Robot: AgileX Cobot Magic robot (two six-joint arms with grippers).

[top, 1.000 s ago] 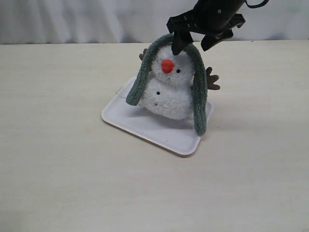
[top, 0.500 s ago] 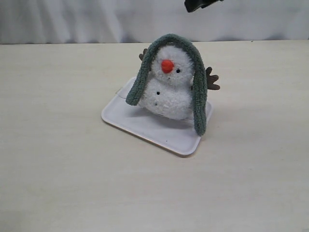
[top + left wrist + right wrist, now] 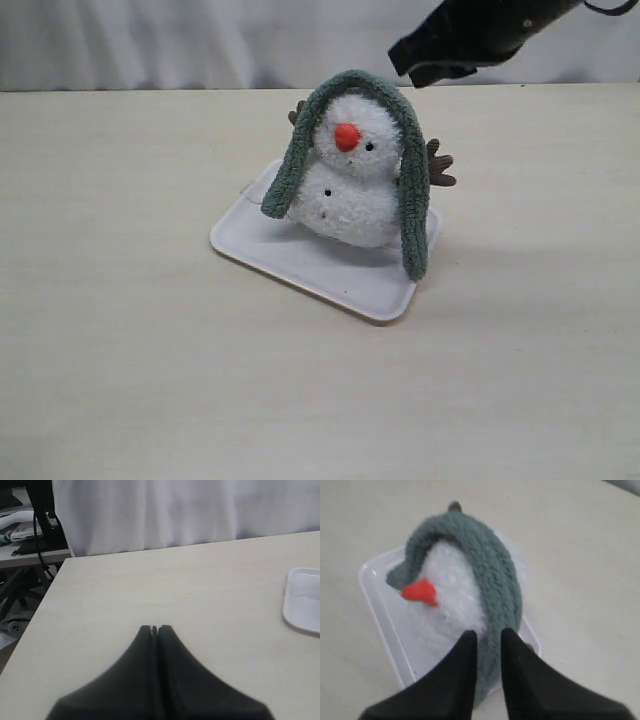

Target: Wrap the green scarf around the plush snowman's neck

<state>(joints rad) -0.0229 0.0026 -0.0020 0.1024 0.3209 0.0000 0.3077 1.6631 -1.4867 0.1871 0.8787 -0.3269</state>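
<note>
**Scarf over snowman's head, both claws empty**

The pale bench (image 3: 120, 350) carries a white tray (image 3: 330, 275), and the plush snowman (image 3: 350, 205) sits on it. The green scarf (image 3: 412, 190) lies over the top of the head, not around the snowman's neck (image 3: 355, 165), with one end hanging down each side. The right claw (image 3: 488, 631) hovers above the head, nearly closed with a slim gap, gripping nothing. The left claw (image 3: 155, 628), well apart from the tray, is pressed closed and empty.

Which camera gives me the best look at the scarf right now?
Exterior view: the scarf shows end to end, draped over the snowman's head, both ends hanging. The right wrist view shows its arc from above, partly behind the right gripper. The left wrist view shows none of it.
</note>
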